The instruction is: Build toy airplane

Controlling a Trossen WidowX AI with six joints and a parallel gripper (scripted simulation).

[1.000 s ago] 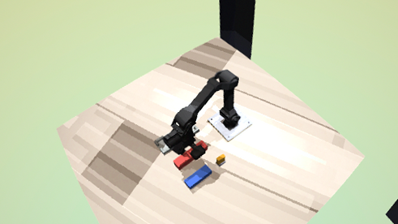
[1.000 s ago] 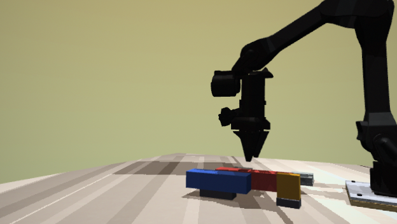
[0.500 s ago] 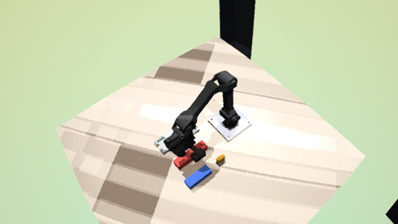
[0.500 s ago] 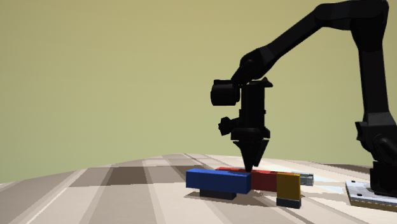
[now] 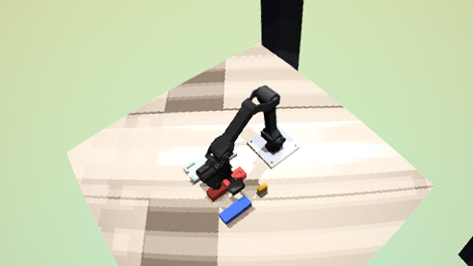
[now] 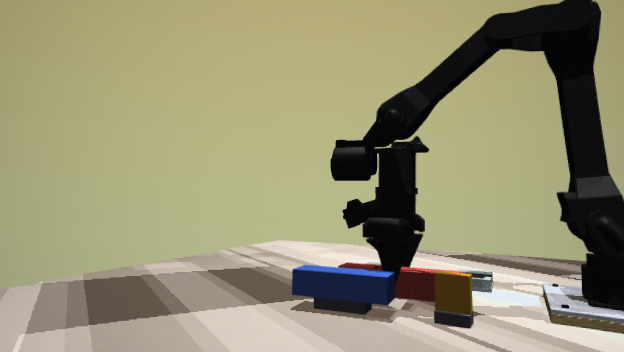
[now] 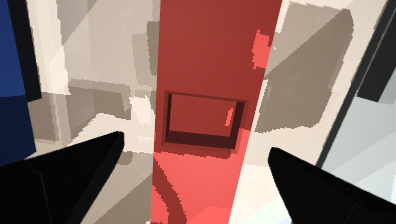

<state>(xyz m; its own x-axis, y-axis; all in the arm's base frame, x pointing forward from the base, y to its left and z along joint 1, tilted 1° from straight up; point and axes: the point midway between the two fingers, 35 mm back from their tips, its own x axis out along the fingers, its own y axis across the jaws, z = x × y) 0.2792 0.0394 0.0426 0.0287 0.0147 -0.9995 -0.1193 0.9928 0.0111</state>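
Note:
The red fuselage (image 5: 216,193) (image 6: 417,286) (image 7: 215,50) lies on the table beside the pale jig (image 5: 192,170) (image 6: 483,282) (image 7: 367,150), outside its cradle. Its larger socket faces up, empty, in the wrist view. My gripper (image 7: 198,146) is open and empty, pointing down, low over the fuselage, with one finger on each side of it. In the exterior view the fingertips are partly hidden behind the blue wing (image 5: 235,209) (image 6: 342,285) (image 7: 12,65), which rests on a dark block. The orange tail fin (image 5: 262,189) (image 6: 453,293) stands upright on a small dark block.
The wing is on one side of the fuselage and the jig on the other, both close to the fingers in the wrist view. The arm's white base plate (image 5: 271,161) (image 6: 554,305) is to the right of the jig. The arm hides part of the jig in the top view.

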